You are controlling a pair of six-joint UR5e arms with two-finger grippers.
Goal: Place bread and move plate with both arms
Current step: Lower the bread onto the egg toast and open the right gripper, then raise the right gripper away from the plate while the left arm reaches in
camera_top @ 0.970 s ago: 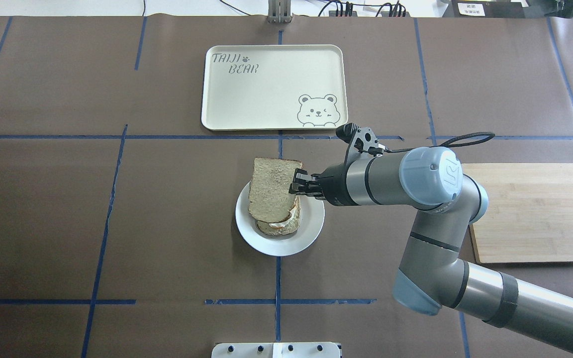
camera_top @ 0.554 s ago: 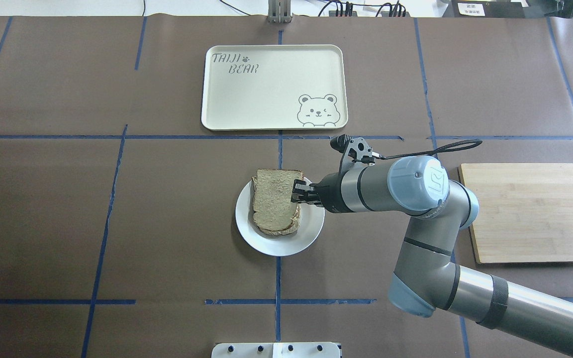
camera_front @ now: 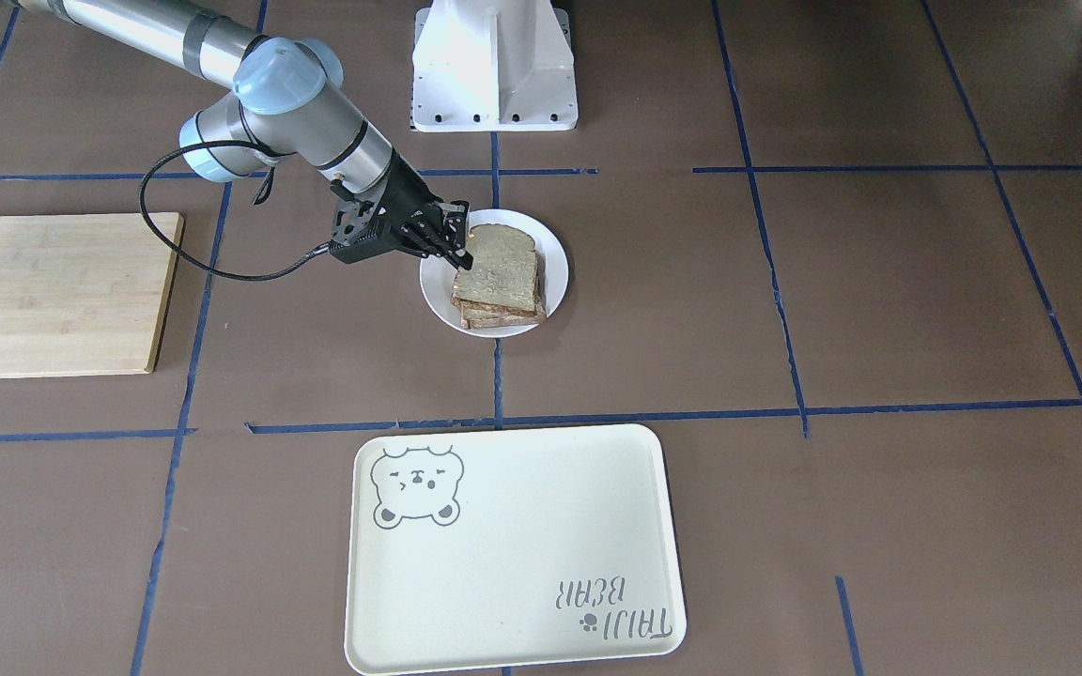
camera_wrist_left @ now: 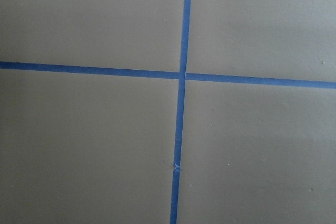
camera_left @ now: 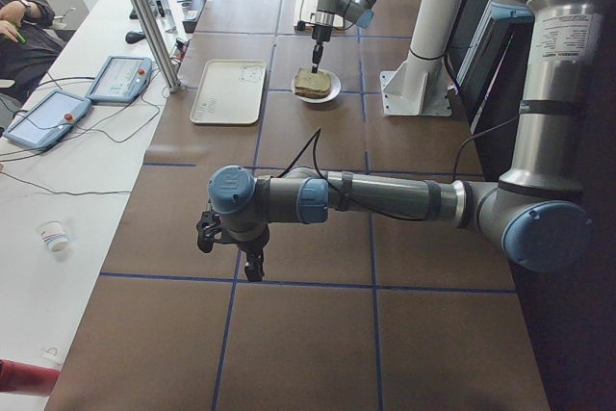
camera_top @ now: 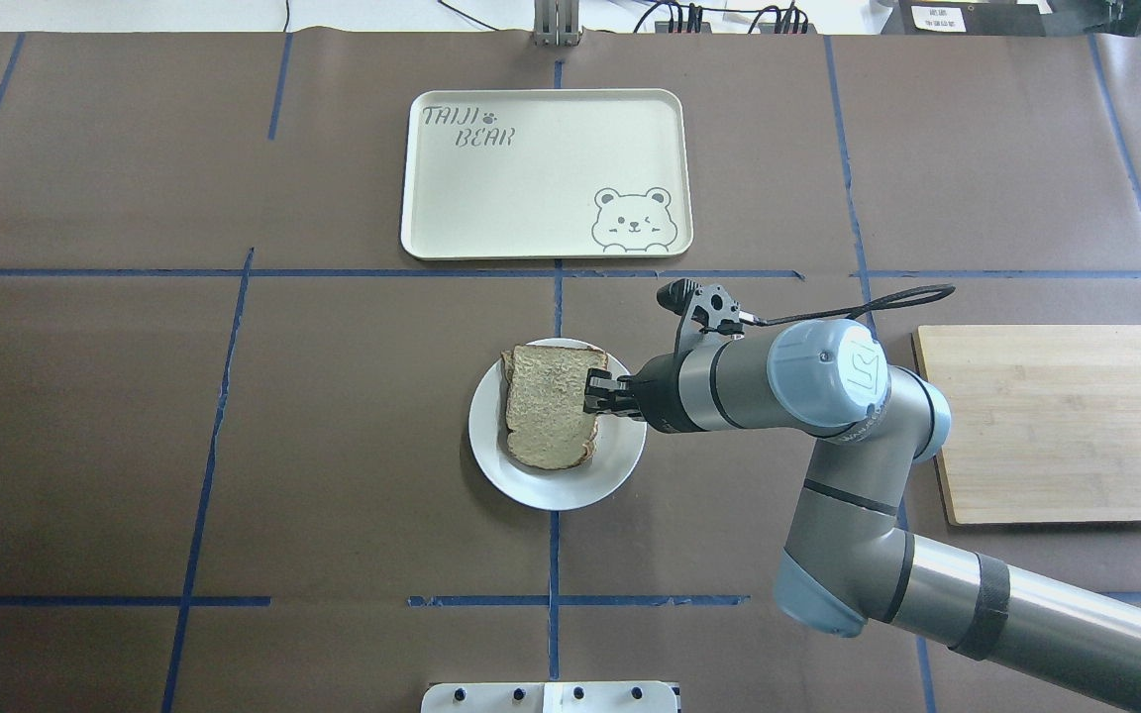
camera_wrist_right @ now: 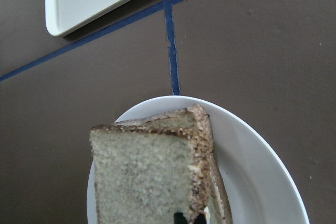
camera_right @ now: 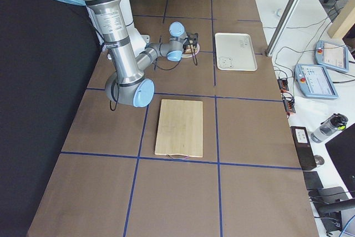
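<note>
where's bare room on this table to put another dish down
The bear tray holds nothing, and the wooden board is bare too. Bare table lies left of the plate in the overhead view. Crowded: the plate, with the bread stacked on it and the right pincer at its edge.

Pretty clearly a robotics lab, not a kitchen. Two big robot arms [camera_left: 385, 197] reach over a table [camera_top: 85, 416] covered in brown sheeting with a blue tape grid [camera_top: 553, 555]. A white pedestal [camera_front: 494, 66] stands at its edge, and the side bench [camera_left: 58, 190] has teach pendants [camera_left: 43, 119] and loose cables [camera_left: 96, 134] (a person [camera_left: 19, 26] sits there too). Aluminium framing posts [camera_left: 144, 16] as well.
</note>
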